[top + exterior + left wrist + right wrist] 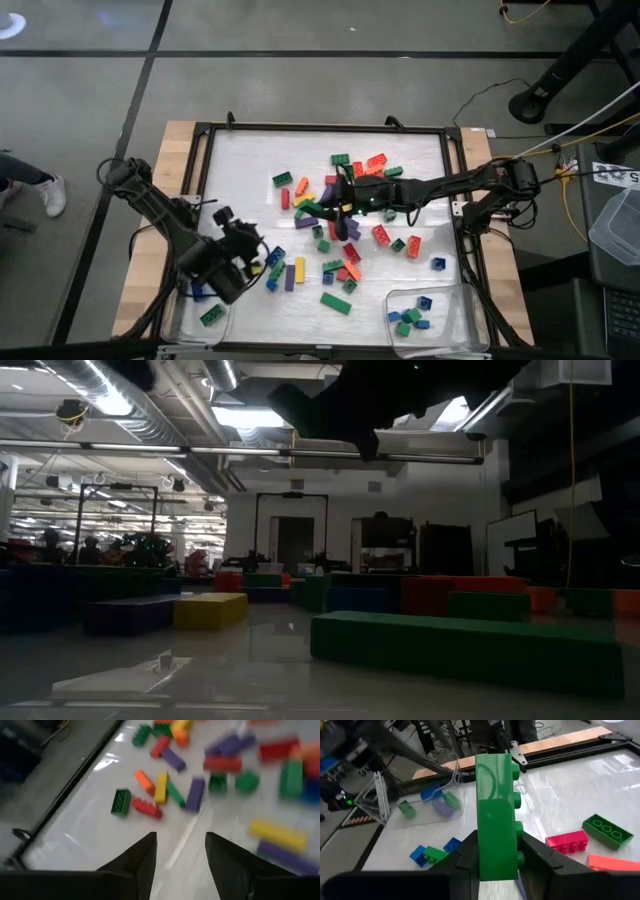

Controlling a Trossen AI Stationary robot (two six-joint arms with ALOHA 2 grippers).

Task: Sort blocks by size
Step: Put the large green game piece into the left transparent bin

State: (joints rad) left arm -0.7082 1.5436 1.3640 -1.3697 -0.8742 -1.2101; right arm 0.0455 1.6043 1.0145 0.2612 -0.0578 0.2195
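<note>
Clamped upright between the fingers of the right gripper (496, 857), a long green brick (496, 815) fills the centre of the right wrist frame. Seen from above, this gripper (345, 212) is placed over the block pile (345, 235) at mid-frame. The left gripper (180, 851), fingers spread and holding nothing, is found at lower left, near the left clear tray (195, 322). The step in hand is judged to be a lift. A carry to the tray for long bricks is called for next.
</note>
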